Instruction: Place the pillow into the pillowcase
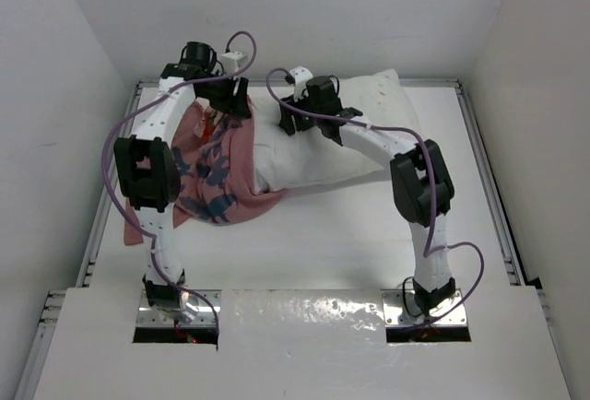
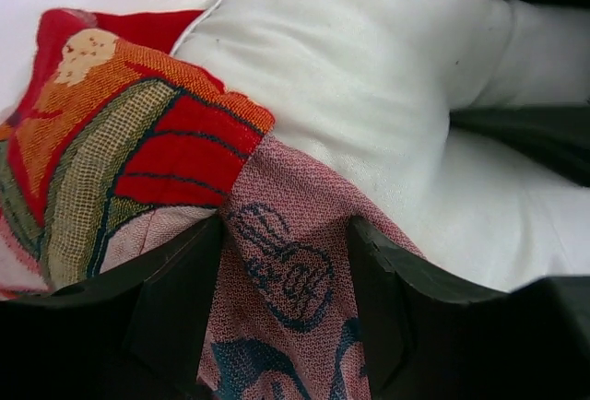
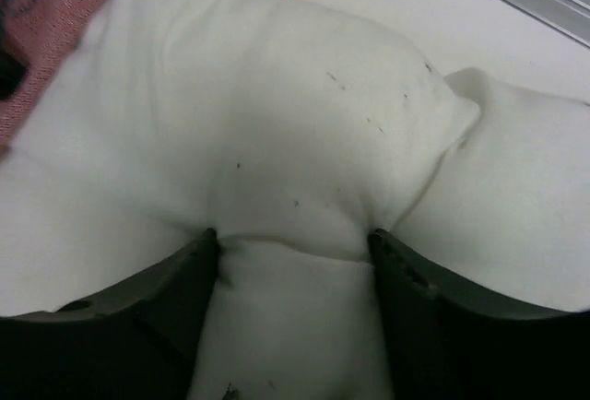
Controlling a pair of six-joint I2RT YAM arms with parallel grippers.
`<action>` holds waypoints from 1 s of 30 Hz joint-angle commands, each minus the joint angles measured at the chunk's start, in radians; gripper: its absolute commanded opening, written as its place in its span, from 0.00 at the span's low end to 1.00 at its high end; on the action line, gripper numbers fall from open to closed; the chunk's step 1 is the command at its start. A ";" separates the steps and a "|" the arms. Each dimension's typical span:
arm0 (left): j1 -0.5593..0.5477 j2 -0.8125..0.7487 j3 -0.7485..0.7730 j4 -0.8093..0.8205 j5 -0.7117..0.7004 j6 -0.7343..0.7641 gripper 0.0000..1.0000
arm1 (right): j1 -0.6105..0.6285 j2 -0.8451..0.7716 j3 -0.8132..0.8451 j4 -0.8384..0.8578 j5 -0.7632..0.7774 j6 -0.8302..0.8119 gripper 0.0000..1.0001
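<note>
Pillow point(image 1: 318, 165) partway inside pillowcase point(image 1: 221, 179) (faded pink side outward), other end bare

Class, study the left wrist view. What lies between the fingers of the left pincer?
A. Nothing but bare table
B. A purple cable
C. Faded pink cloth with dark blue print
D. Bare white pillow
C: the pink inner side of the pillowcase fills the gap between the fingers of the left pincer, while the white pillow lies beyond them.
</note>
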 commanded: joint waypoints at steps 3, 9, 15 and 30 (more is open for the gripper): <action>-0.028 0.027 0.021 0.038 0.041 -0.028 0.35 | 0.032 -0.178 -0.264 0.048 -0.018 0.145 0.22; -0.045 0.088 0.056 0.043 0.021 -0.025 0.00 | 0.229 -0.412 -0.534 0.172 0.017 0.187 0.00; -0.068 0.079 0.125 0.052 0.059 0.051 0.00 | 0.263 -0.462 -0.451 0.061 -0.118 0.250 0.44; -0.155 -0.016 0.157 -0.143 0.096 0.320 0.41 | 0.004 -0.247 -0.009 -0.207 -0.225 0.093 0.94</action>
